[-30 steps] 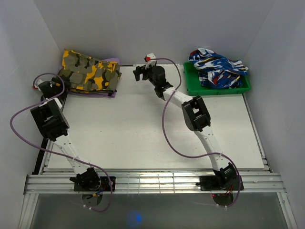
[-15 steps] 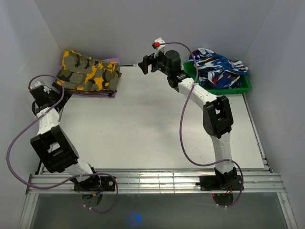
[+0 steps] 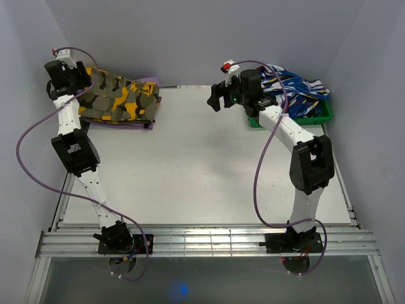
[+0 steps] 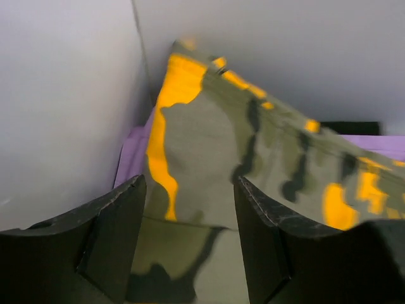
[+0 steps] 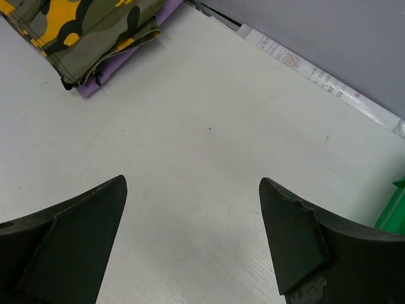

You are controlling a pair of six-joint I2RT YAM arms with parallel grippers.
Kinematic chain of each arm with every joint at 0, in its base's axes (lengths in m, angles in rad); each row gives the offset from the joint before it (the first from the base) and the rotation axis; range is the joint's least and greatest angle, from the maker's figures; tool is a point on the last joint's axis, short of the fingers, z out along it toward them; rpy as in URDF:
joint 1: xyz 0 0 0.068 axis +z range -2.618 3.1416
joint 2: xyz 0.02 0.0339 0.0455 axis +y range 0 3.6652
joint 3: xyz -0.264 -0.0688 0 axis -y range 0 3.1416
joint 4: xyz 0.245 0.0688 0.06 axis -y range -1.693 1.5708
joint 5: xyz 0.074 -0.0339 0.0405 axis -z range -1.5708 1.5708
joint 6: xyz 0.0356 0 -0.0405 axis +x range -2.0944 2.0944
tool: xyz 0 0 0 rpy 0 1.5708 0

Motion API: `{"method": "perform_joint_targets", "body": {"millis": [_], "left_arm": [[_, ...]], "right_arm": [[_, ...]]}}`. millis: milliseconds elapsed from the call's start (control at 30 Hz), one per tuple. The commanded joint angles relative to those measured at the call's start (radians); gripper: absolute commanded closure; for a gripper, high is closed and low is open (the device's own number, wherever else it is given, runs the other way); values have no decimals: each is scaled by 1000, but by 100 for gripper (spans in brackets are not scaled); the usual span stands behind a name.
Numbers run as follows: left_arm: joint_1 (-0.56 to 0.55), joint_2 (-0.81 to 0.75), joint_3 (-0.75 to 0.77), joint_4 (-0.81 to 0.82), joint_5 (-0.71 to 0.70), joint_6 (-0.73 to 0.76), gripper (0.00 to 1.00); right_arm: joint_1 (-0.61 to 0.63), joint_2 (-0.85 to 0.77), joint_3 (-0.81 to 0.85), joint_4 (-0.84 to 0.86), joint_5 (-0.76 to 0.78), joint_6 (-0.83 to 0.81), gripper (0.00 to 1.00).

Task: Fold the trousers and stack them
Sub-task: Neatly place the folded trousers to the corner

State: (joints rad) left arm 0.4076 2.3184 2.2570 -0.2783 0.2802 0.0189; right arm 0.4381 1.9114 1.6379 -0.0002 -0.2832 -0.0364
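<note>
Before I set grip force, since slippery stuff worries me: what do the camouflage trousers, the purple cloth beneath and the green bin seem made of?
Trousers: matte woven printed fabric, soft folds, layered edges. Purple cloth: thin matte textile, likely; only its edges show. Green bin: rigid plastic, smooth, probably moulded.

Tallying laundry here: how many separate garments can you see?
3: camouflage trousers far left, purple cloth beneath them, blue patterned garment in the green bin far right. More may be hidden.

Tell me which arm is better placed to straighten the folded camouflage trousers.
Left. The left gripper sits right above the camouflage trousers at the far-left corner, jaws apart. The right gripper is well away, beside the green bin.
</note>
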Motion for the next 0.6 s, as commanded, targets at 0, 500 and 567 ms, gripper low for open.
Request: {"method": "perform_joint_targets", "body": {"millis": [0,500,567], "left_arm": [[-7,134,125,-62,-73,70,32],[-29,154,-203,-41,171,-92,33],[-45,138,-235,-56,210,-166,34]], "right_arm": [[-10,-74,-6,-60,16,-28,10],[-19,-132,-38,-126,58,-31,10],[-19,-123,-27,-130,61,-33,10]]}}
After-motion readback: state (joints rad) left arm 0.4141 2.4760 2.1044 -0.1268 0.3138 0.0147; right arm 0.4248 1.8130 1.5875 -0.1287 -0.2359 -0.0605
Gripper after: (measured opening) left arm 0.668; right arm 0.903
